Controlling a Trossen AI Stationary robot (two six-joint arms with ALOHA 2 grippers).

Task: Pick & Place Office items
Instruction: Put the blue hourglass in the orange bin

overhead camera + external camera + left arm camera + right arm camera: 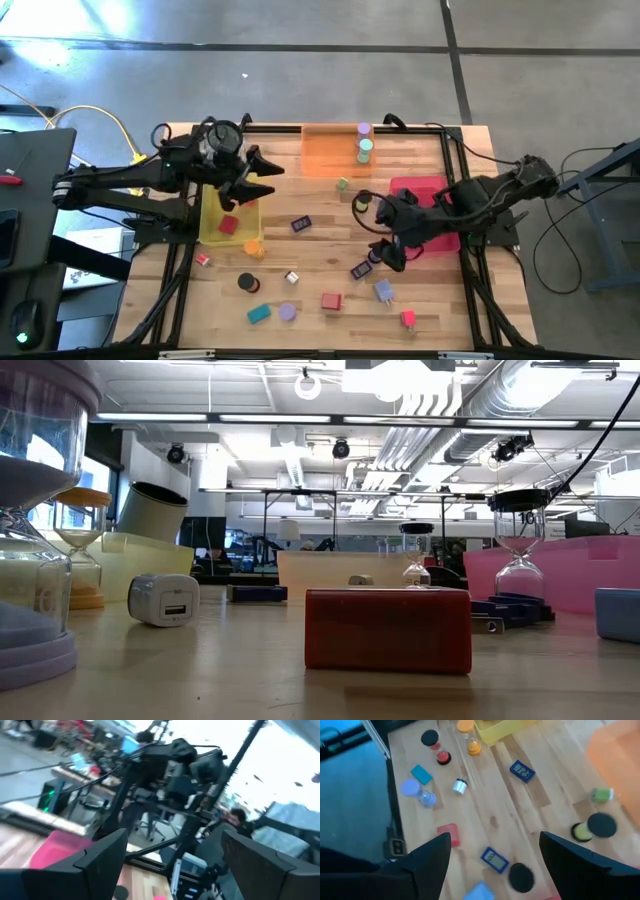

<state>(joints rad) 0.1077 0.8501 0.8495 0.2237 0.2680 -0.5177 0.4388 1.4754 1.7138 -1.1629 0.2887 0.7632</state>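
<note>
Office items lie scattered on the wooden table: a dark-blue block [301, 224], a red block [331, 300], a teal block [259, 313], a lavender block [384, 291] and a black cylinder [247, 283]. Another red block [228, 225] lies in the yellow tray [212, 232]. Purple and green cylinders [365, 143] stand in the orange tray [325, 152]. My left gripper [262, 178] is raised over the yellow tray's far end, open and empty [175, 865]. My right gripper [378, 238] hangs open and empty [495, 865] above the table's middle, beside the pink tray [425, 195]. Neither gripper shows in the low view.
Below my right gripper lie a dark-blue block [494, 859], a black cylinder [521, 876] and a red block [448, 833]. A small green piece [343, 184] lies near the orange tray. A black frame [455, 180] borders the table. In the low view, hourglasses [518, 550] stand on the table.
</note>
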